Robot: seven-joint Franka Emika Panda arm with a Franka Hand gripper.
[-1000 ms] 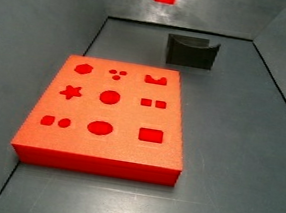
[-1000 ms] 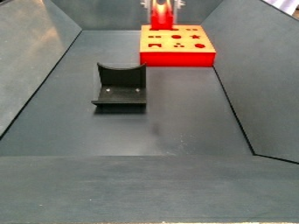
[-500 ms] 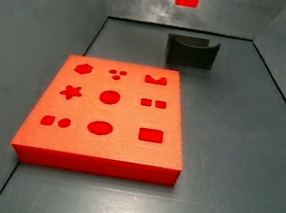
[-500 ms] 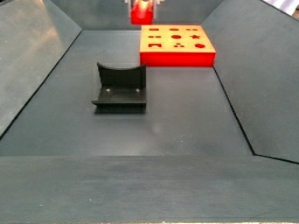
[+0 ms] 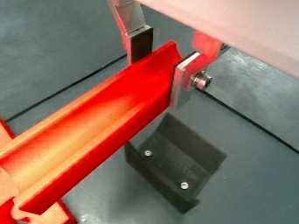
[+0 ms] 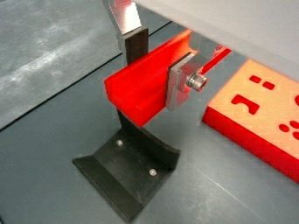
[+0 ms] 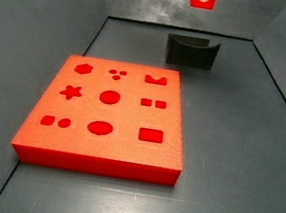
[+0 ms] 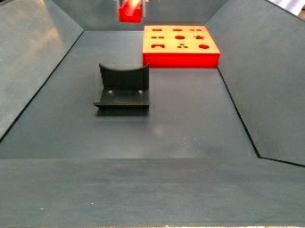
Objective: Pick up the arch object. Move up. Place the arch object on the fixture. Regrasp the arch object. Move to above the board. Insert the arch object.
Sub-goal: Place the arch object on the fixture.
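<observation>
Picked and lifted: end effector (image 5: 162, 59) pinching red bar (image 5: 87, 131) above bracket (image 6: 126, 162); placing, regrasp, board (image 6: 263, 114) insertion left.

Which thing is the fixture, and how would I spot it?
Find the big orange-red board with shaped holes on the grey floor. A little way off stands the fixture, a small dark block with a scooped notch on top. It is the only black thing; the gripper above it is holding the long red arch object.
</observation>
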